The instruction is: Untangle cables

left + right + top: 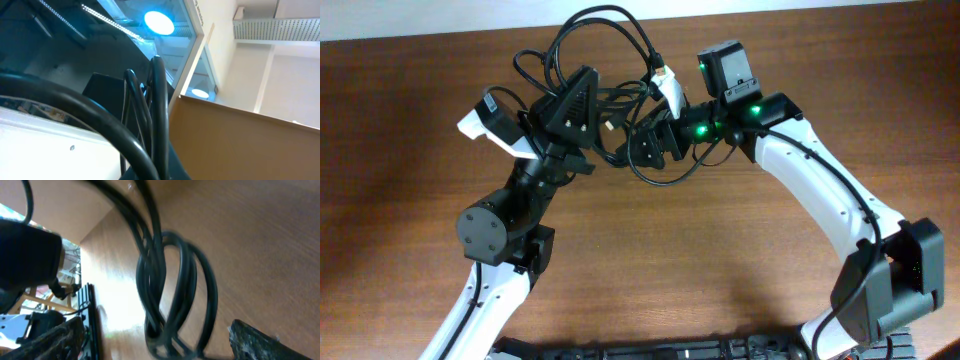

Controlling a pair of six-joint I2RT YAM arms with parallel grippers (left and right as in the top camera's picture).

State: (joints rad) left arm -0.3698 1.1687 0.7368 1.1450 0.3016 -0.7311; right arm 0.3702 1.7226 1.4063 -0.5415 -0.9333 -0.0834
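The cables [588,40] are thin black cords tangled in loops between my two arms at the far middle of the table. One loop [665,172] hangs toward the front. A white plug end [668,86] sticks out near the right wrist. My left gripper [592,122] is tilted upward. In the left wrist view the cords [156,115] rise straight out of its jaws, and the fingers themselves are hidden. My right gripper [650,146] is open. In the right wrist view its fingers stand wide apart around a bunch of cable loops [172,295].
The brown wooden table [720,270] lies under both arms. A black rail [650,350] runs along the table's front edge. A pale wall edge [440,20] runs behind the table at the back.
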